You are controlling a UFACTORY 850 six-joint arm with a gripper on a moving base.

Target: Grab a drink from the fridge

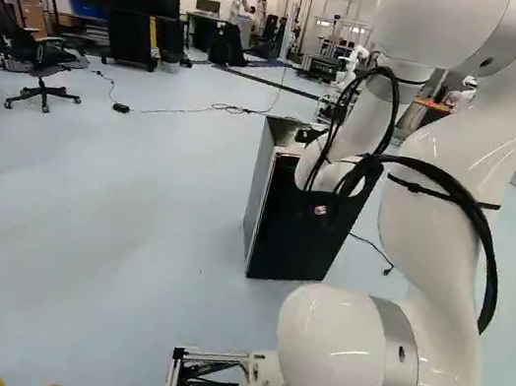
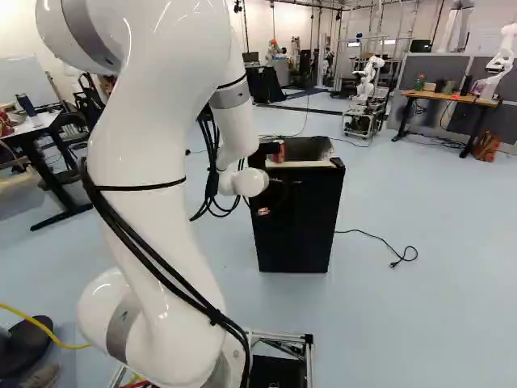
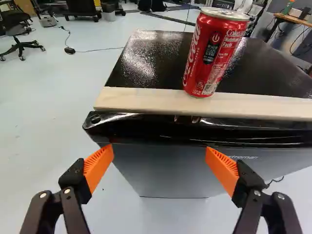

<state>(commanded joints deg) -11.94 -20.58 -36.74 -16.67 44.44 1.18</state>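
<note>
Pale floor (image 1: 140, 182) spreads around the small black fridge (image 2: 295, 218), and what I am after is on top of it: the red can (image 3: 214, 51) stands upright at the front edge, its base on the light wooden strip (image 3: 146, 101). I have the gripper (image 3: 159, 147) released, its orange pads (image 3: 98, 166) wide apart with nothing between them, in front of the door and below the rim. I judge the step in hand to be lining up before the reach. The can sits off the centre of the gap, toward the finger on the side of the door's lettering (image 3: 243, 157), so I want to shift sideways that way first, until both pads would pass it evenly. I also need enough height to clear the strip before going forward; driving ahead from here would likely push the fingers into the front edge. Then I should ease in level, stop with the can's middle between the pads, and close gently, since a thin wall may dent and a one-sided touch could slide or tip it. Once it is held from both sides, a straight lift should come before any retreat.
</note>
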